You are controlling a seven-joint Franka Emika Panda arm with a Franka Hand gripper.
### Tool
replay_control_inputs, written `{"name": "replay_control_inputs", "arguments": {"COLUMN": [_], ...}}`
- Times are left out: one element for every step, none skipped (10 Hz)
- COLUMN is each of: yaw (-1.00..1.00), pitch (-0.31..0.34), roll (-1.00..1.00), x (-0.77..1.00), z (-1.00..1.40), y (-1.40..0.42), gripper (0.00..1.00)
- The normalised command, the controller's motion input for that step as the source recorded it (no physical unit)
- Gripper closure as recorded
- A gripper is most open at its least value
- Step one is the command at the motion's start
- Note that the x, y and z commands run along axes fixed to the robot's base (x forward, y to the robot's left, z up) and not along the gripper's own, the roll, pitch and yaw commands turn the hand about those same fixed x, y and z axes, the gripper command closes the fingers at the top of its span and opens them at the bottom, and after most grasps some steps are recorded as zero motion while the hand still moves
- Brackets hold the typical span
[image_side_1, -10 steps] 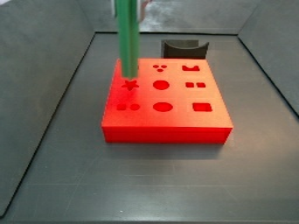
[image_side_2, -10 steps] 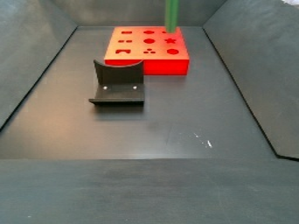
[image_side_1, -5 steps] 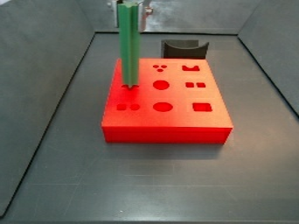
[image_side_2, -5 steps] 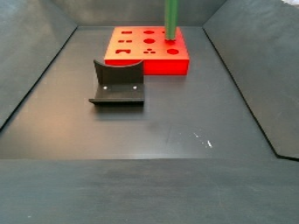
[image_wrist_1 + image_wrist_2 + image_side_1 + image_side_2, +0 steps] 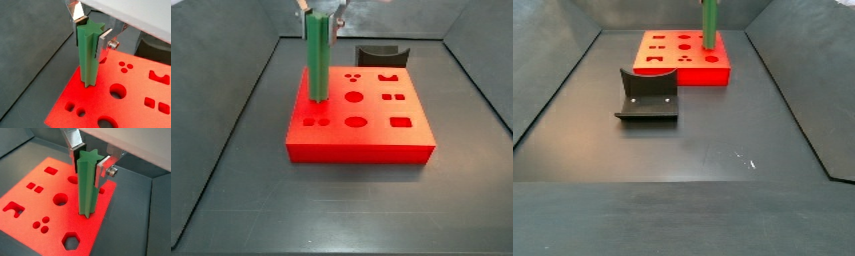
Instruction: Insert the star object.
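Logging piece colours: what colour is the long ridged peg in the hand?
Bright green ridged peg, clearest in a wrist view.

You get two fixed side views looking down into the dark bin from opposite ends: one sits close over the red block (image 5: pixel 358 115) with the fixture (image 5: pixel 381 54) behind it, while the other stands farther back, with the fixture (image 5: pixel 648 95) nearer and the red block (image 5: pixel 683 57) beyond. Both wrist views ride just above the gripper (image 5: pixel 90 27), looking steeply down at close range along the green peg (image 5: pixel 88 54) it grips onto the block's holed top. All four share the peg and that top face.
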Motion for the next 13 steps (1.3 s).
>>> {"name": "replay_control_inputs", "arguments": {"yaw": [0.00,0.00,-0.03,-0.08,-0.06,-0.01,0.00,-0.04,-0.07,-0.11,-0.10,-0.14,0.00], "pitch": [0.000,0.061,0.086,0.024,0.000,0.000,0.000,0.000,0.069,0.000,0.000,-0.086,0.000], "roll": [0.00,0.04,0.02,0.00,0.00,0.00,0.00,0.00,0.00,-0.01,0.00,-0.11,-0.02], "x": [0.09,0.00,0.20,0.00,0.03,0.08,0.10,0.07,0.00,0.01,0.00,0.00,0.04], "z": [-0.29,-0.06,-0.44,-1.00,-1.00,-1.00,-1.00,-1.00,-0.99,-1.00,-1.00,-0.89,-0.02], "y": [-0.10,0.00,0.00,0.00,0.00,0.00,0.00,0.00,0.00,0.00,0.00,-0.03,0.00], "gripper": [1.00,1.00,1.00,1.00,1.00,1.00,1.00,1.00,1.00,1.00,1.00,1.00,1.00]}}
